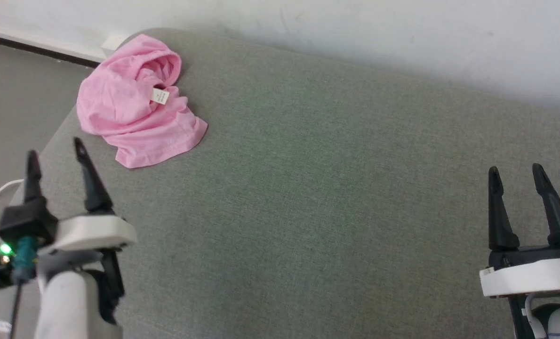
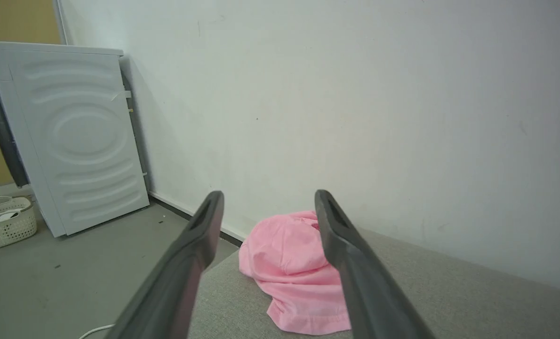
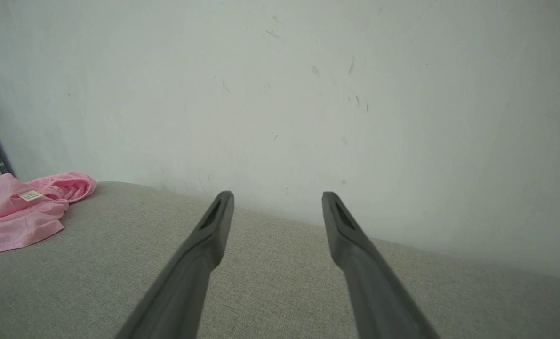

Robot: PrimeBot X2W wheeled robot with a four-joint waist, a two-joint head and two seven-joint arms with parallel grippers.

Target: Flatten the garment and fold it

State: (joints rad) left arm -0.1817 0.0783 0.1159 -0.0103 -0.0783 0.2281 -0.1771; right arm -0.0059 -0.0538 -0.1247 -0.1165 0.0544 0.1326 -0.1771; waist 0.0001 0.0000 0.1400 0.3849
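Nearest, the left gripper [image 1: 55, 149] and the right gripper [image 1: 515, 169] both hover over the grey upholstered surface [image 1: 308, 197], each with its fingers spread wide and nothing between them. Farther off, ahead of the left gripper and apart from it, the garment [image 1: 134, 103] lies crumpled at the surface's far left corner, near the white wall [image 1: 355, 28]. Its small white label [image 1: 160, 95] faces up; the print on it is too small to read. Beyond, on the floor, stand a white appliance [image 2: 73, 136] and a pale basket [image 2: 7, 221].
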